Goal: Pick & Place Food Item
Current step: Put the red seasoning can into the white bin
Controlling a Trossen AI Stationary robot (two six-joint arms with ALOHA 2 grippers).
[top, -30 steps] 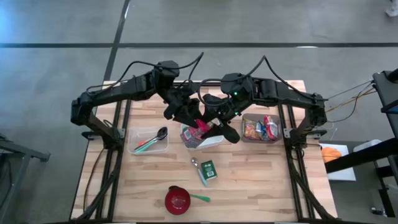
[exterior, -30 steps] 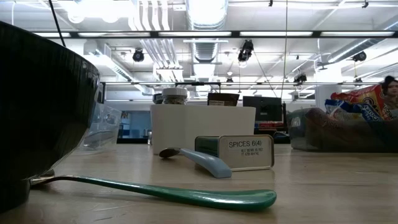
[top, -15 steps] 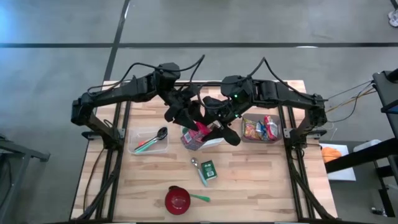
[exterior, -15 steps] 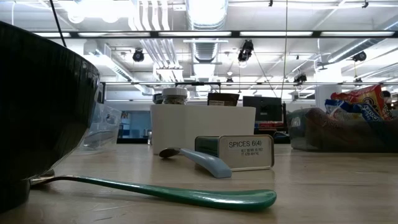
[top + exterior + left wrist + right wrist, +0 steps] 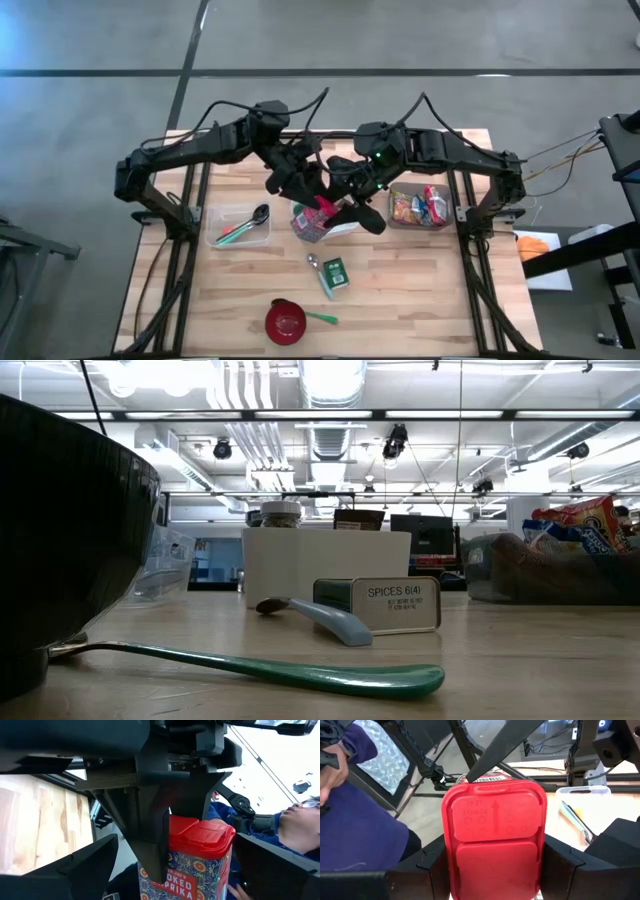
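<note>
Inspector A: The pale wooden slatted surface (image 5: 420,290) carries both dark arms, which meet over its middle. What is the state of the claws?

Inspector B: The right claw (image 5: 492,870) is clamped on the red-lidded patterned paprika tin (image 5: 492,840), one finger on each flank of the lid. The left claw (image 5: 172,865) is spread wide, its fingers standing clear on either side of the same tin (image 5: 192,855) and not touching it.

Inspector A: Location of the tin?

Inspector B: Held above the white rectangular bin (image 5: 325,222) at mid-surface. Whether its base is inside the bin I cannot confirm; the arms cover it from above.

Inspector A: Remaining items, in descending size?

Inspector B: A clear plastic tub of snack packets (image 5: 420,208) to the right of the bin, a clear tray holding spoons (image 5: 238,228) to its left, a red round bowl (image 5: 285,321) at the near edge, and a green spice tin (image 5: 335,272) lying flat beside a pale blue spoon (image 5: 320,275).
</note>
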